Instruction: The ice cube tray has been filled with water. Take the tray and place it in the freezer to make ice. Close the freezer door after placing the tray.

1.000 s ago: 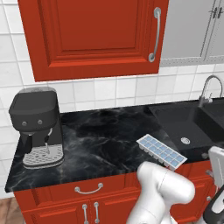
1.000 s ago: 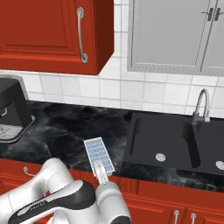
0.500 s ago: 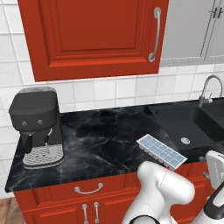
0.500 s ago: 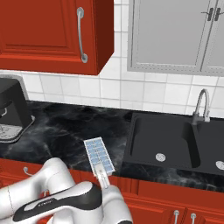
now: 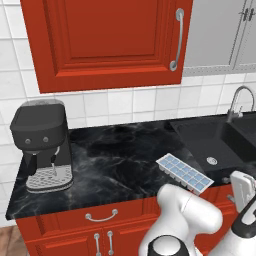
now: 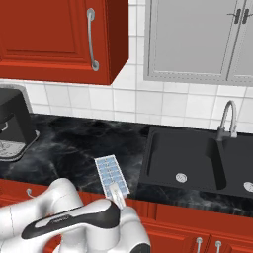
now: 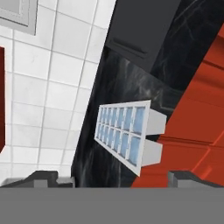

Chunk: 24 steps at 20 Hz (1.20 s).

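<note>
Tray [image 5: 181, 173] w/ water [image 7: 119, 128] sits at near counter [image 5: 120, 160] edge, left of sink [image 6: 190, 158]; gripper [image 7: 113, 178] fingers spread, apart from it.

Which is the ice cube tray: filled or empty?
Filled: the tray lies flat on the counter, and its square cells show pale blue water.

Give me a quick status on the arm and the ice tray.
Gripper open, short of the tray. Ice cube tray at the counter front edge beside the sink, untouched. Approach looks clear.
</note>
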Available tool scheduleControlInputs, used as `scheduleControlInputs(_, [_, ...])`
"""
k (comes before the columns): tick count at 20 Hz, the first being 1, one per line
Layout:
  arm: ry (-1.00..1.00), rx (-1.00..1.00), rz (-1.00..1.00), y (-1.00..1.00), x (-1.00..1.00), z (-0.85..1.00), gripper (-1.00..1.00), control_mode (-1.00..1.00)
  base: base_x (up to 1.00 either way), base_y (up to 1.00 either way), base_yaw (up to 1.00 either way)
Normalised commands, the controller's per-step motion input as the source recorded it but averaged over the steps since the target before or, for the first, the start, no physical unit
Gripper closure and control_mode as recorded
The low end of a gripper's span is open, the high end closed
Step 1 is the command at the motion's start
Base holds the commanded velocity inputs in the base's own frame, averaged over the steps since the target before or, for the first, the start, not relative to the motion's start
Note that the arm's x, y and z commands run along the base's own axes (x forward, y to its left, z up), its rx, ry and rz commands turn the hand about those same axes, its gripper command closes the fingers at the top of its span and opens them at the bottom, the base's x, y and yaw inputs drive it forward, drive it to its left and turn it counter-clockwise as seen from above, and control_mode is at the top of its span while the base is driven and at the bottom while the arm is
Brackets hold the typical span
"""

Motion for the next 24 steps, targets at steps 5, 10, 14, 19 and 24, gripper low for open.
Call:
scheduleControlInputs(5, [0.00, 0.00, 0.00, 0.00, 0.22, -0.24, -1.00, -1.00, 0.00, 0.00, 0.00])
scheduleControlInputs(10, [0.00, 0.00, 0.00, 0.00, 0.17, -0.18, -1.00, -1.00, 0.00, 0.00, 0.00])
scheduleControlInputs(14, [0.00, 0.01, 0.02, 0.00, 0.08, -0.13, -1.00, -1.00, 0.00, 0.00, 0.00])
scheduleControlInputs(19, [0.00, 0.02, 0.05, 0.00, 0.01, -0.17, -1.00, -1.00, 0.00, 0.00, 0.00])
scheduleControlInputs(24, [0.00, 0.01, 0.07, 0.00, 0.00, -0.14, -1.00, -1.00, 0.00, 0.00, 0.00])
